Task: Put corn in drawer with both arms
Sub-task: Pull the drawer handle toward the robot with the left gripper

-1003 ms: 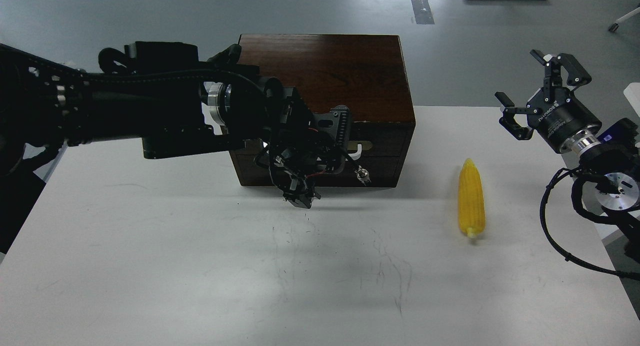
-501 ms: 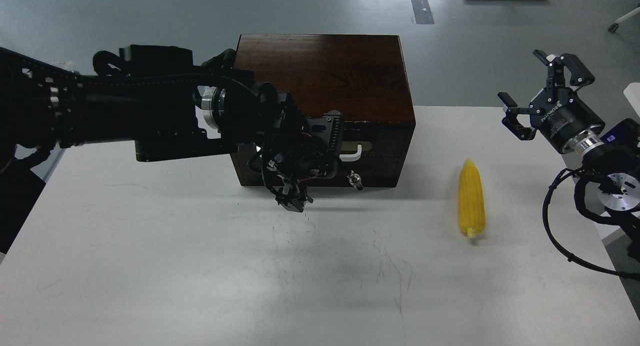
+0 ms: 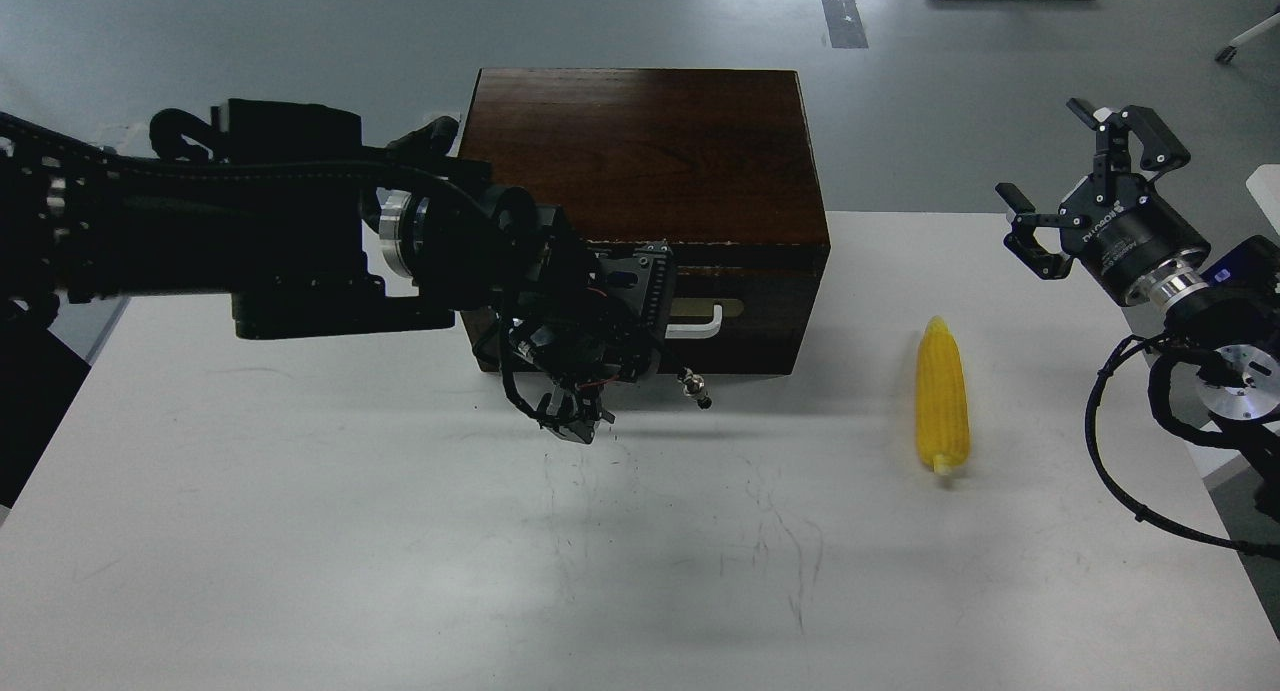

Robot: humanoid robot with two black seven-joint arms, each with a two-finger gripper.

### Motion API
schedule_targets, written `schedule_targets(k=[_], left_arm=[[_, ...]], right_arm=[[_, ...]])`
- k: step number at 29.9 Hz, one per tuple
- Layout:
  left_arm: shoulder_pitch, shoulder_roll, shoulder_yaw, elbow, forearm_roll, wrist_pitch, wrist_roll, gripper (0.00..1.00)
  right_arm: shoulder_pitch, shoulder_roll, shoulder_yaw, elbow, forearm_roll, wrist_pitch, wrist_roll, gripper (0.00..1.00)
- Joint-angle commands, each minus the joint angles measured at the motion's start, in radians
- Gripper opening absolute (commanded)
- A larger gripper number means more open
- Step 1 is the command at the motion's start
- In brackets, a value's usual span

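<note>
hanging right in front of the drawer's white handle (image 3: pixel 697 323), the left gripper (image 3: pixel 612 343) is a dark tangle of fingers and wires from this angle, so honestly i cannot tell if the jaws are open or clamped on anything. one ribbed finger (image 3: pixel 654 283) stands up against the handle's left end, and another bit of the claw (image 3: pixel 572 421) dangles low, just above the table (image 3: pixel 400 531). behind it the left arm (image 3: pixel 250 236) runs off to the left edge, silver wrist ring showing.

over on the other side, the right gripper (image 3: pixel 1085 176) is spread wide open with nothing in it, fingers pointing up and away, held up in the air well apart from everything. its arm (image 3: pixel 1215 321) trails loose black cable by the table's right edge.

the drawer (image 3: pixel 750 311) sits slightly out of the dark brown wooden box (image 3: pixel 640 151), so a little open, and nothing of its inside can be seen.

the corn (image 3: pixel 943 395) is lying flat on the white table to the right of the box, between the box and the right arm, tapered tip pointing away from the camera. nothing is touching it.
</note>
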Motion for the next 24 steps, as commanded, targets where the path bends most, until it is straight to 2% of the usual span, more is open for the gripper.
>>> schedule_targets(k=[1,24], left_arm=[[-0.001,0.031,-0.002,-0.071,0.0,0.0,-0.001,0.98],[-0.009,0.147,-0.011,-0.243,0.0,0.0,-0.001,0.98]], right_arm=[[0.0,-0.001,0.0,0.0,0.0,0.0,0.0,1.0],[0.0,-0.019,0.011,0.002,0.002,0.0,0.0,1.0]])
